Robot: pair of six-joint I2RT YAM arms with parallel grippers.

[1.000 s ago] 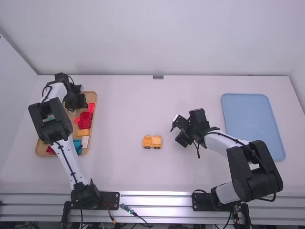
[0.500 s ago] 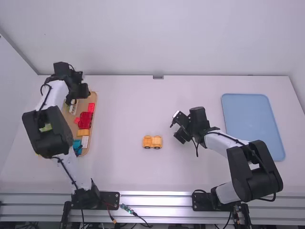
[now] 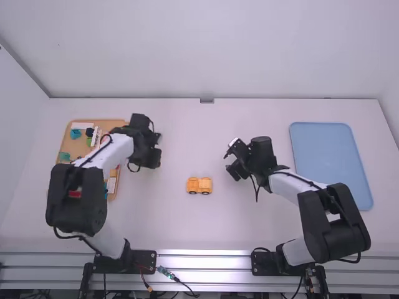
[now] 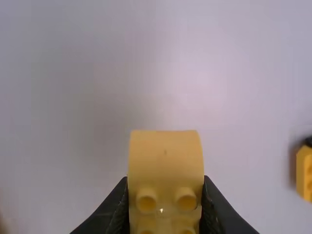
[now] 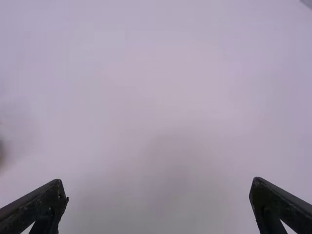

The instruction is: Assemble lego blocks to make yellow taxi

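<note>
Left gripper [image 3: 149,157] swung off tray [image 3: 77,147], pinching seemingly curved yellow block [image 4: 165,161]; right gripper [image 3: 233,167] spread

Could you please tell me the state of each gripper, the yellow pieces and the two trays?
Left gripper: shut on the curved yellow Lego block.
Right gripper: open, nothing between its fingers.
Curved yellow Lego block: held, studs showing.
Wheeled yellow Lego assembly: standing on its wheels.
Brown tray: holding blocks, partly hidden.
Blue tray: lying flat.
</note>
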